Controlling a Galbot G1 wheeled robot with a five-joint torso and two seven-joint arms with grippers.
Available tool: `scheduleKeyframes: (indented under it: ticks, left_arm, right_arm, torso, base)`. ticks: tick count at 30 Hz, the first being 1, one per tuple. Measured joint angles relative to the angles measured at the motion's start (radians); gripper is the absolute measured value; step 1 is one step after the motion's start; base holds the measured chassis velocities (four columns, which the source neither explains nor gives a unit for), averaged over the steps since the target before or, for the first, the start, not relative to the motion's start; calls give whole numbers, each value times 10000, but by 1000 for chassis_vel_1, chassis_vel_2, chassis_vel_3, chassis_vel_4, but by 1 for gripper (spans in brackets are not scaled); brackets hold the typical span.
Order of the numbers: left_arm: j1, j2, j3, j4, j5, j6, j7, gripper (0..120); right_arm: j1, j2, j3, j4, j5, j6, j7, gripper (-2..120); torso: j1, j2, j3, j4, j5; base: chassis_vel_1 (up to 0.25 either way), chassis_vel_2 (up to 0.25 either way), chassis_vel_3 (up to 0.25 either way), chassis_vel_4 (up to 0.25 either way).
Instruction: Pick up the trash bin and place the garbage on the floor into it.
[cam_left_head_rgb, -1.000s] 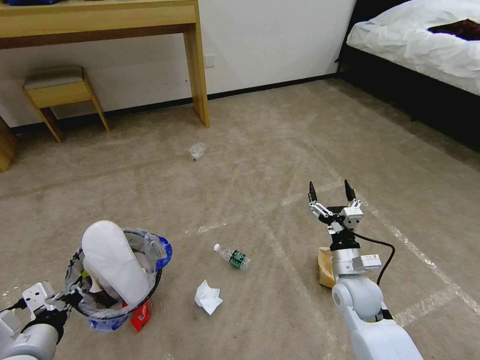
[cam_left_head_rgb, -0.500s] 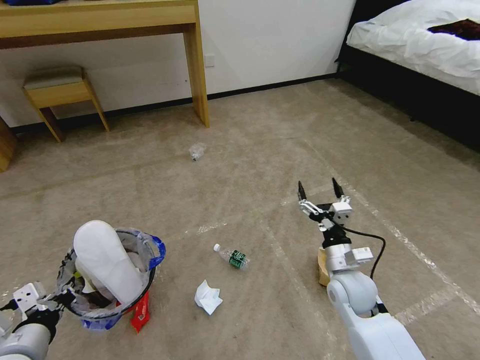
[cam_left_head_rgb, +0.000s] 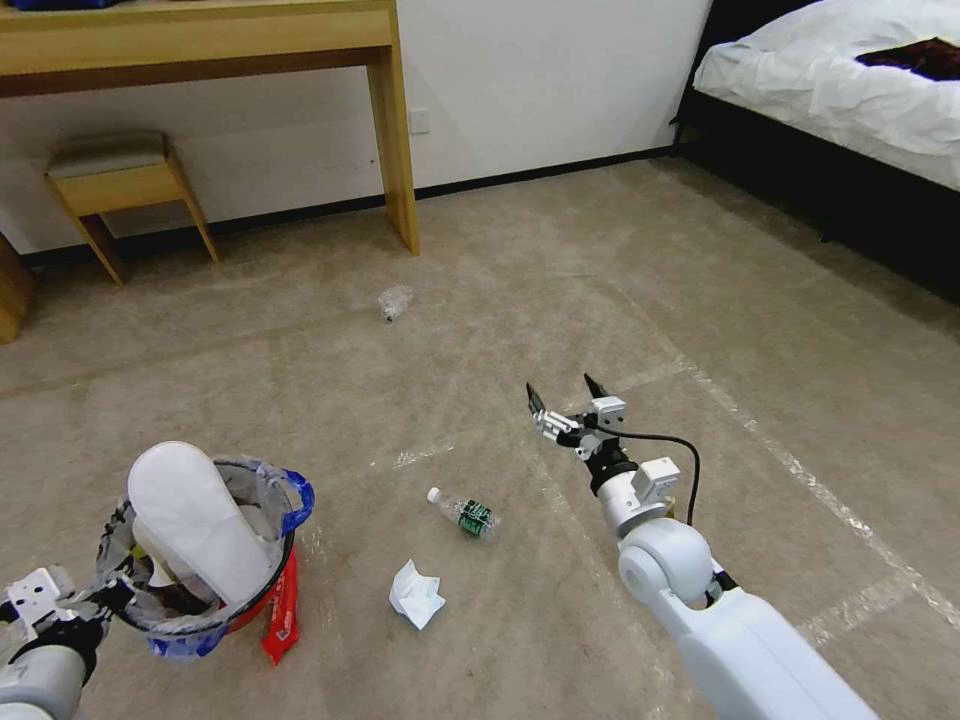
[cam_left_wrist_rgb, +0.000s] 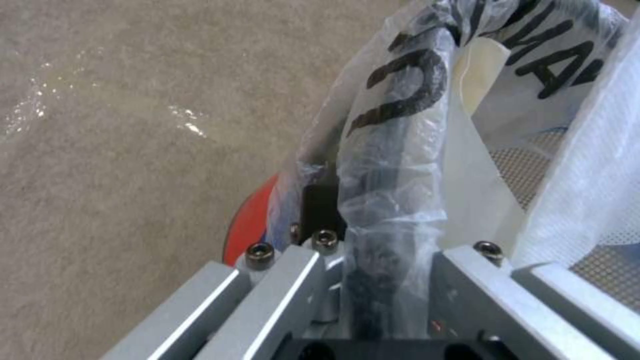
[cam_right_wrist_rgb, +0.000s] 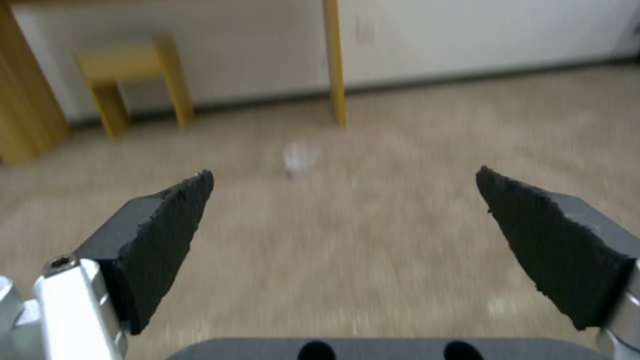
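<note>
The trash bin (cam_left_head_rgb: 232, 622), a red bucket with a clear bag, hangs low at the near left with a white slipper sole (cam_left_head_rgb: 185, 520) sticking out of it. My left gripper (cam_left_head_rgb: 105, 598) is shut on its bagged rim (cam_left_wrist_rgb: 400, 150), and the left wrist view shows the rim between the jaws of my left gripper (cam_left_wrist_rgb: 380, 240). My right gripper (cam_left_head_rgb: 565, 397) hovers open just right of and beyond the green-labelled bottle (cam_left_head_rgb: 465, 513). Crumpled white paper (cam_left_head_rgb: 415, 595) lies near the bottle, and a red wrapper (cam_left_head_rgb: 280, 612) lies under the bin's edge. A clear plastic scrap (cam_left_head_rgb: 395, 300) lies farther off, straight ahead of the right gripper (cam_right_wrist_rgb: 347, 220).
A wooden desk leg (cam_left_head_rgb: 395, 130) and a small stool (cam_left_head_rgb: 120, 185) stand by the far wall. A bed (cam_left_head_rgb: 850, 90) with white covers fills the far right. Beige carpet with pale tape lines stretches between them.
My right arm has swung left and a little nearer, toward the bottle, still open. The left arm has carried the bin slightly left and down.
</note>
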Motion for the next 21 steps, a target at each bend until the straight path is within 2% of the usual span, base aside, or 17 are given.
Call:
scheduleKeyframes:
  ticks: [2, 3, 5, 6, 9, 13, 15, 16, 18, 21]
  left_arm:
    - [-161, 35, 152, 48, 40, 39, -43, 1]
    - [-161, 35, 152, 48, 40, 39, -43, 1]
    - [-245, 35, 229, 53, 61, 67, -74, 1]
    - [-245, 35, 229, 53, 61, 67, -74, 1]
    - [-285, 38, 309, -1, 69, 97, -89, 1]
    - [-267, 63, 334, -53, 75, 99, -88, 1]
    - [-255, 83, 335, -92, 80, 102, -88, 1]
    - [-255, 83, 335, -92, 80, 102, -88, 1]
    - [-237, 88, 322, -121, 80, 102, -88, 1]
    - [-214, 79, 326, -127, 96, 103, -87, 1]
  right_arm:
    - [77, -556, -374, 663, 922, -1853, 650, 100]
    - [77, -556, -374, 663, 922, -1853, 650, 100]
    - [229, -747, -697, 949, 1419, -2615, 1026, 100]
    - [229, -747, -697, 949, 1419, -2615, 1026, 100]
    - [545, -1003, -1346, 1376, 2610, -3869, 1574, 100]
    - [798, -1084, -1852, 1471, 3209, -4403, 1925, 100]
    - [1096, -1110, -2463, 1495, 4033, -5064, 2428, 100]
    - [1096, -1110, -2463, 1495, 4033, -5064, 2428, 100]
    - [1261, -1108, -2858, 1556, 4587, -5648, 2783, 100]
    - [1490, -1077, -3290, 1426, 4708, -6087, 2896, 100]
  torso:
    - [0, 0, 0, -2, 1]
    - [0, 0, 0, -2, 1]
    - [0, 0, 0, -2, 0]
    - [0, 0, 0, -2, 0]
    - [0, 0, 0, -1, 0]
    - [0, 0, -1, -1, 0]
    - [0, 0, 0, 0, 0]
    - [0, 0, 0, 0, 0]
    - [0, 0, -1, -1, 0]
    - [0, 0, -1, -1, 0]
  base:
    - [0, 0, 0, 0]
    - [0, 0, 0, 0]
    - [0, 0, 0, 0]
    - [0, 0, 0, 0]
    - [0, 0, 0, 0]
    - [0, 0, 0, 0]
    - [0, 0, 0, 0]
    - [0, 0, 0, 0]
    - [0, 0, 0, 0]
    - [0, 0, 0, 0]
